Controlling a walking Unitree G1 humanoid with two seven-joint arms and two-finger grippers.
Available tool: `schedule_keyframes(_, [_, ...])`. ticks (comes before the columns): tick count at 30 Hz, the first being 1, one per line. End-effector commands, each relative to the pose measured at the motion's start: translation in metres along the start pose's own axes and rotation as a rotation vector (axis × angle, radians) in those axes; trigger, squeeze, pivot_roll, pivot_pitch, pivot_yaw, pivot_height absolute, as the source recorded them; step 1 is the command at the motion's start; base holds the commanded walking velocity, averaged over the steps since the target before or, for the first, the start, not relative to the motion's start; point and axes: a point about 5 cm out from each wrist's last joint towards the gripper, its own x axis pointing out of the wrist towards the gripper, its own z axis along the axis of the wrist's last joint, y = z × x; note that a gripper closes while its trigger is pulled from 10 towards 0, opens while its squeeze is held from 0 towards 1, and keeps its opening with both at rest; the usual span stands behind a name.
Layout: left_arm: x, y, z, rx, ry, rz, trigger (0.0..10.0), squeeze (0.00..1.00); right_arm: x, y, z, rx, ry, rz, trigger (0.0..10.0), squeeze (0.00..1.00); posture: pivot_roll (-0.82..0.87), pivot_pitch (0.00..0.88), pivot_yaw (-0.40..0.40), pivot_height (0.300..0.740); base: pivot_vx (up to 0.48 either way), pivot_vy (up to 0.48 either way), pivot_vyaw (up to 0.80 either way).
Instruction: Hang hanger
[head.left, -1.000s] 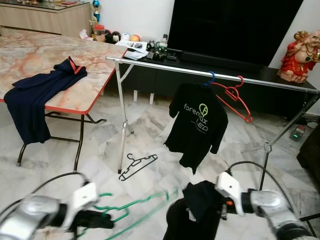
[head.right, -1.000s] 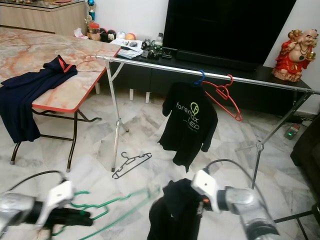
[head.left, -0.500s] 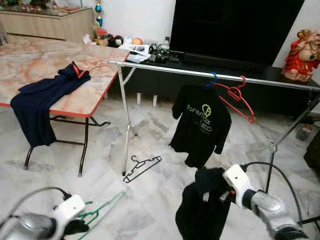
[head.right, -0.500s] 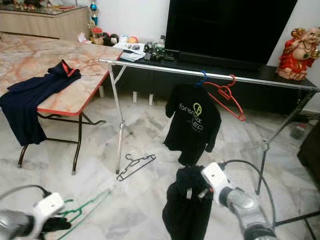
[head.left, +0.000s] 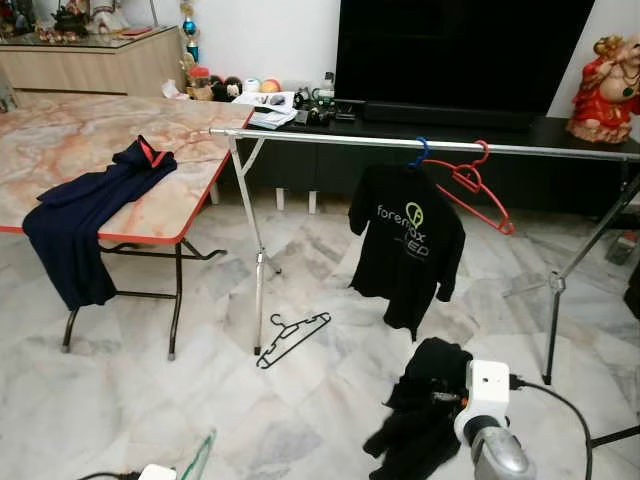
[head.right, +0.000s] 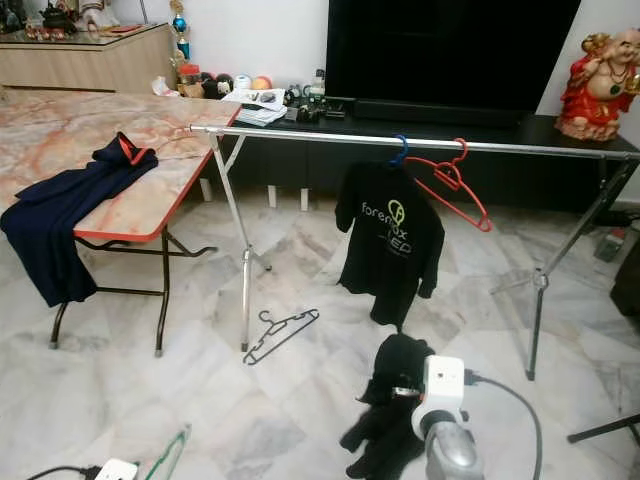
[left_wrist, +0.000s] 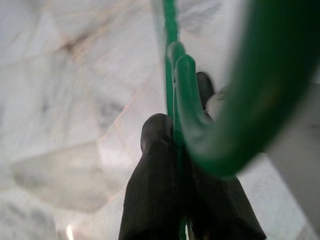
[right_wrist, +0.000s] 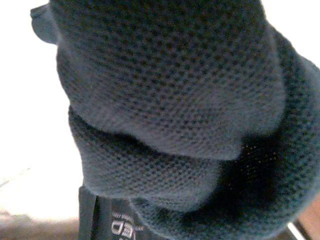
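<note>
My left gripper (left_wrist: 175, 150) pinches the green hanger (left_wrist: 210, 100) low at my left, my right gripper (head.left: 445, 398) bunches a black shirt (head.left: 425, 420), the clothes rail (head.left: 400, 141) ahead, above.

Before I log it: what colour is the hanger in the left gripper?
Green hanger, clearest in the left wrist view.

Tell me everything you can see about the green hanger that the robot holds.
The green hanger looks like smooth plastic, with a rounded hook curving close to the left wrist camera. The left gripper is shut on it, one black finger on each side of its thin bar. It is held low over the marble floor; in the left eye view one pale green end shows near the bottom edge.
</note>
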Motion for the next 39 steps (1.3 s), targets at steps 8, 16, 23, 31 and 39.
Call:
schedule_keyframes(8, [0.001,0.003,0.009,-0.040,-0.031,0.049,10.0,0.00,0.001,0.001,0.014,0.037,-0.109,-0.075,10.0,0.00,0.06,0.000,0.021,0.740,0.000,0.000,0.00])
schedule_keyframes(16, [0.002,0.000,0.003,-0.091,0.001,0.058,10.0,0.00,0.001,-0.003,0.018,0.049,-0.133,-0.099,10.0,0.00,0.06,0.000,0.018,0.740,0.000,0.000,0.00])
schedule_keyframes(23, [-0.001,0.004,-0.012,-0.110,0.037,0.068,10.0,0.00,-0.002,-0.007,0.017,0.046,-0.150,-0.114,10.0,0.00,0.04,0.000,0.030,0.740,0.000,0.414,0.00])
schedule_keyframes(31, [-0.013,0.030,-0.042,-0.058,0.118,0.108,10.0,0.00,-0.016,-0.021,0.004,0.060,-0.172,-0.173,10.0,0.00,-0.03,0.000,0.070,0.740,0.000,0.480,0.00])
schedule_keyframes(39, [-0.014,0.022,-0.054,-0.089,0.133,0.120,10.0,0.00,-0.020,-0.042,0.014,0.030,-0.211,-0.195,10.0,0.00,0.03,0.000,0.036,0.740,0.000,0.480,0.00])
